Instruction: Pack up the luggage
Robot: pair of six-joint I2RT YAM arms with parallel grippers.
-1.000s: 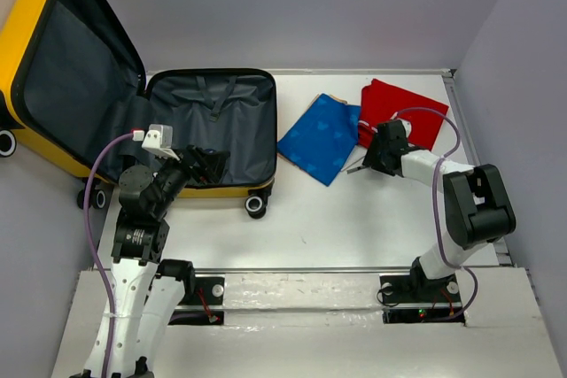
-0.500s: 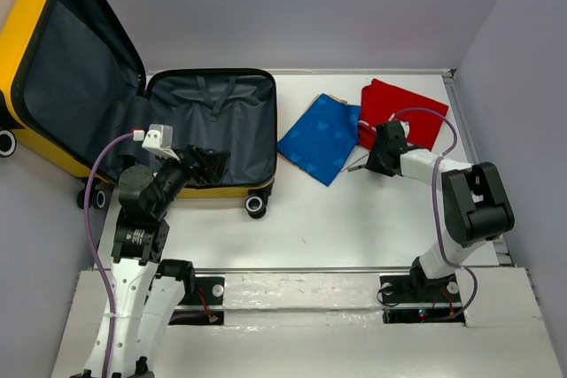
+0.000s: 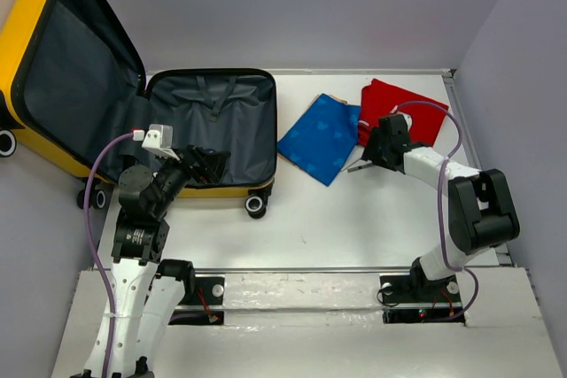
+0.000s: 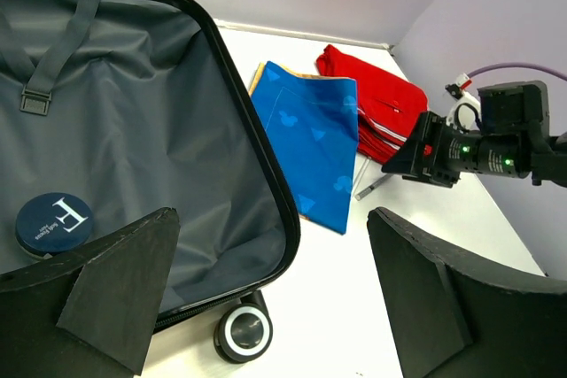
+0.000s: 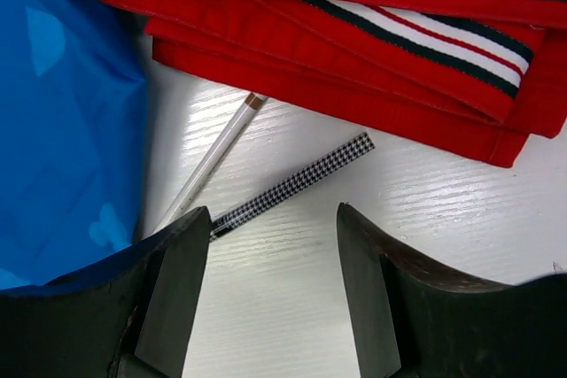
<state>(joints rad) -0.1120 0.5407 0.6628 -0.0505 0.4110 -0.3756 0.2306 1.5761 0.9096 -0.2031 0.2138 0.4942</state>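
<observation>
The yellow luggage [image 3: 27, 33] lies open at the left, lid raised and grey-lined base [image 3: 221, 121] flat on the table. A round dark-blue tin [image 4: 53, 224] lies inside the base. My left gripper [image 3: 211, 165] hovers open and empty over the base's near rim [image 4: 275, 307]. My right gripper [image 3: 365, 157] is open and empty, low over two pens between the cloths. In the right wrist view [image 5: 270, 258] a houndstooth pen [image 5: 292, 185] and a white pen [image 5: 208, 161] lie just ahead of the fingers, the houndstooth pen's end at the left fingertip.
A folded blue cloth [image 3: 321, 137] lies right of the suitcase, with a folded red cloth [image 3: 403, 112] beside it at the back right. A suitcase wheel [image 4: 244, 332] sticks out at the near rim. Grey walls close in on the left, back and right.
My right gripper has shifted very slightly over the pens. The left arm and the suitcase have not moved.
</observation>
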